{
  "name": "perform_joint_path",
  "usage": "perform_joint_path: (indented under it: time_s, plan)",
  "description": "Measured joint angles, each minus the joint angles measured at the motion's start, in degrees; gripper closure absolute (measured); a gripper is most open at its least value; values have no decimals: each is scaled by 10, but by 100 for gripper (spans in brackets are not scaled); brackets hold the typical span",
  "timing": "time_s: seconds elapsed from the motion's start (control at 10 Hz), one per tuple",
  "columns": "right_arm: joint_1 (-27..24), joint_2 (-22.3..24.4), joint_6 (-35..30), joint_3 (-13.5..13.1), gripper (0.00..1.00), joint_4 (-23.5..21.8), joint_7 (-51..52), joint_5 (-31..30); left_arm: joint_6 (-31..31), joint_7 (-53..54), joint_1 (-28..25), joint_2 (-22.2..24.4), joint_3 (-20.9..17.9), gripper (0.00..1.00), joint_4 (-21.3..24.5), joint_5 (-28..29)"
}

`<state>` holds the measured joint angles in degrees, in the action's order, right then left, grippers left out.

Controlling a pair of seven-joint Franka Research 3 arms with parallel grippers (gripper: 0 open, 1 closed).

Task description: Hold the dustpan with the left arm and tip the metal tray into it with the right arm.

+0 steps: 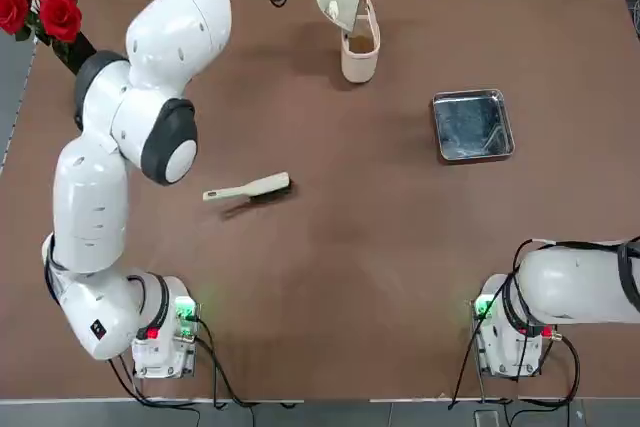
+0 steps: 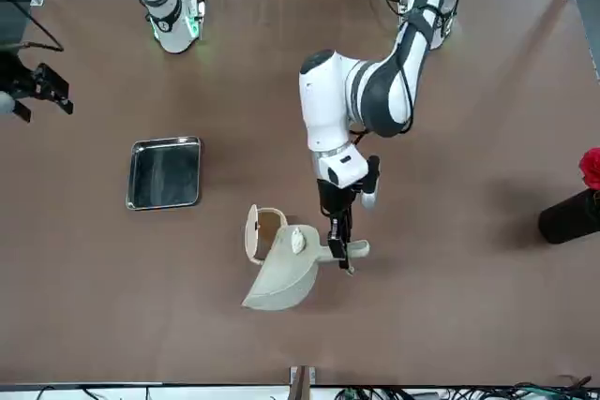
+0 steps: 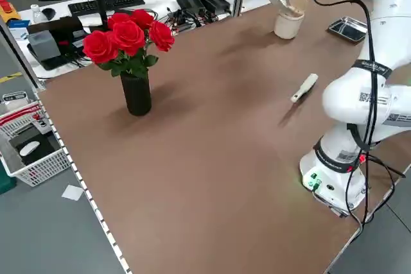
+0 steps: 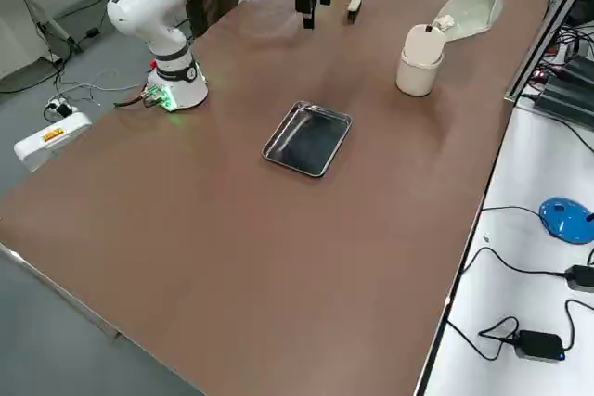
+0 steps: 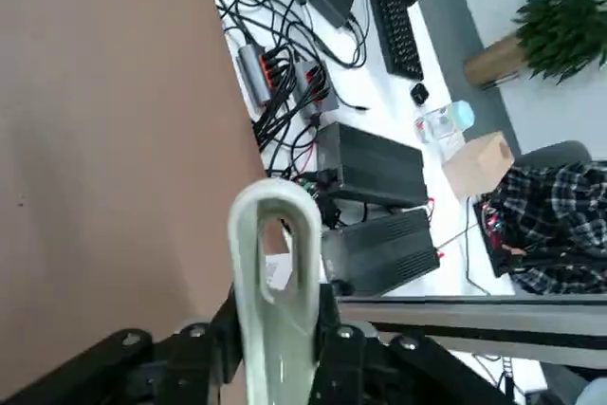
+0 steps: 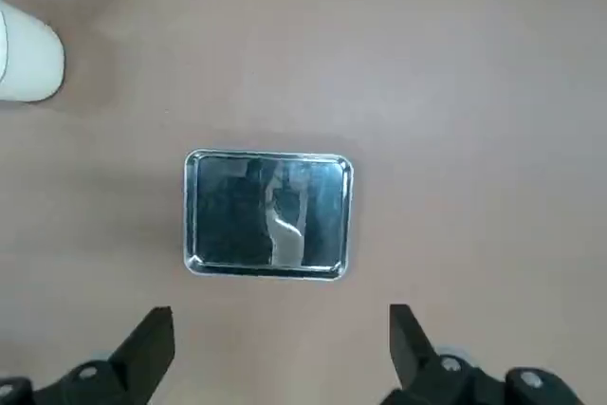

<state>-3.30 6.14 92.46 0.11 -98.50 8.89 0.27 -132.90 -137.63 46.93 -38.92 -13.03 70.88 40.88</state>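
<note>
Our left gripper [image 2: 339, 243] is clamped on the dustpan [image 2: 281, 278] handle beside the bin [image 2: 259, 234]. Our right gripper [image 6: 280, 353] hangs spread wide above the tray [image 6: 268, 214].

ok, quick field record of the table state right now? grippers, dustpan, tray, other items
left gripper: fingers shut on the dustpan handle, at the table's far edge
dustpan: lifted, tilted, beside the bin
right gripper: fingers open, hanging above the tray, holding nothing
metal tray: flat on the table, untouched
bin: upright, lid open
hand brush: lying mid-table
roses: in a black vase, far-left corner
</note>
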Motion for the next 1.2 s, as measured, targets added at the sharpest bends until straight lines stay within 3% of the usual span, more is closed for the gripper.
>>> perform_joint_path:
  time_s: [0.5,0.9,1.2]
  plan:
    - [-3,-7,-17,0,0,1,-33,0,-2,9,9,-3,0,68,0,9]
    - [-2,-6,-46,1,0,36,-47,0,0,10,20,-3,0,68,0,26]
    - [-3,-7,-46,1,0,37,-107,0,2,12,20,-1,-4,68,-5,29]
